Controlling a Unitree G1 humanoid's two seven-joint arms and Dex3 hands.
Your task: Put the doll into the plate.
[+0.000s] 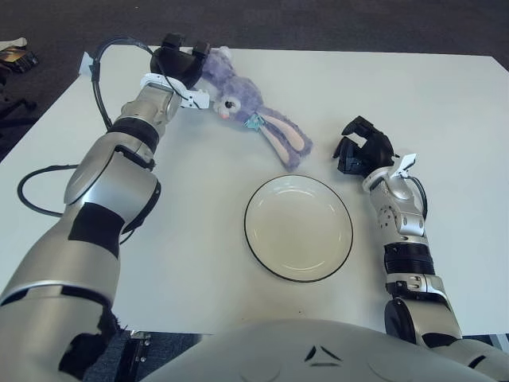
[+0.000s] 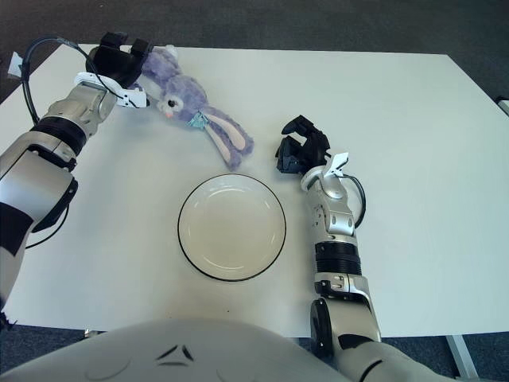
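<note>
Two hands, one doll, one plate on a white tabletop.

Left eye view: left hand (image 1: 181, 64) at the far left of the tabletop, black fingers open at the body end of the purple rabbit doll (image 1: 242, 107). Doll lies flat, stretching from that hand toward the robot's right and nearer side, its long pink-lined ears trailing furthest from the hand. Plate (image 1: 298, 228), white with a dark rim, sits nearer the robot than the doll's ears, close to them but apart. Right hand (image 1: 362, 150) shows just right of the doll's ears and beyond the plate's right edge, fingers curled inward, holding nothing.

Right eye view: same layout; left hand (image 2: 119, 57) open at the doll (image 2: 191, 107); plate (image 2: 231, 227) bare; right hand (image 2: 301, 149) clenched beside it.
</note>
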